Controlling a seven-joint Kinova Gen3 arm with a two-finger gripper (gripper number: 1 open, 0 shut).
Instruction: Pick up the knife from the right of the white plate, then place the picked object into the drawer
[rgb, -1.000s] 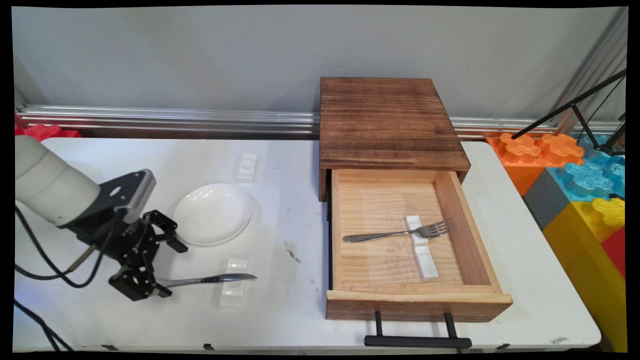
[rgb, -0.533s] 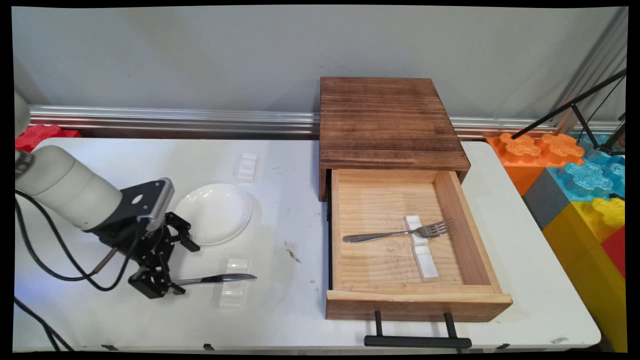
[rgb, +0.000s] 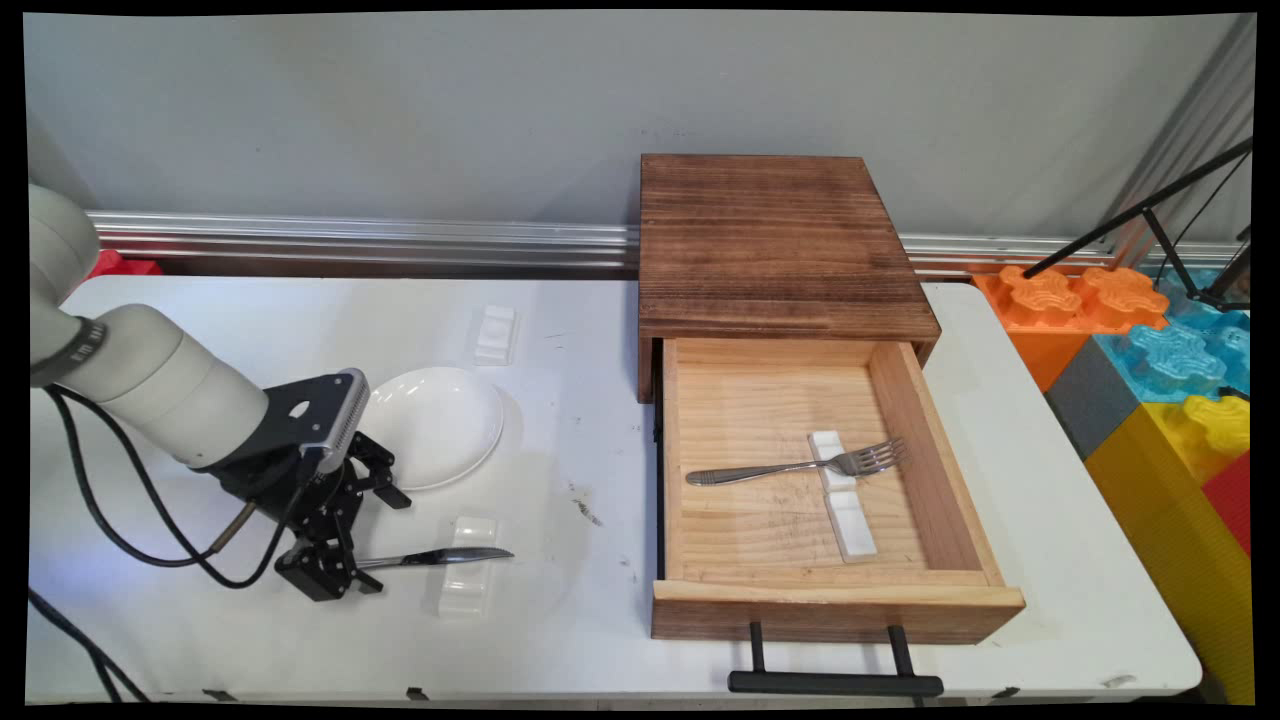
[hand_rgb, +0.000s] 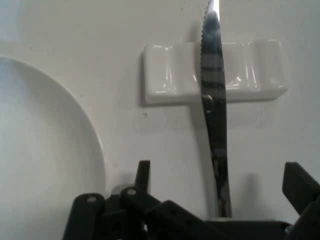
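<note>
A silver knife (rgb: 440, 556) lies on the white table (rgb: 560, 320), its blade resting across a white cutlery rest (rgb: 466, 590). My gripper (rgb: 380, 541) is low at the knife's handle end, open, one finger on each side of the handle. In the hand view the knife (hand_rgb: 216, 125) runs up the middle between the fingers (hand_rgb: 143, 176) and crosses the rest (hand_rgb: 170, 75). The gripper (hand_rgb: 221, 187) holds nothing. A white plate (rgb: 440, 420) sits just beyond the hand, and the plate (hand_rgb: 40, 150) fills the hand view's left.
A wooden box (rgb: 775, 240) stands at the back with its drawer (rgb: 835, 600) pulled out. Inside lies a fork (rgb: 790, 467) on a white rest (rgb: 850, 520). Another white rest (rgb: 495, 333) lies behind the plate. Coloured foam blocks (rgb: 1150, 350) stand to the right.
The arm has moved right along the table, bringing the open gripper further over the knife's handle. Knife, plate and drawer have not moved.
</note>
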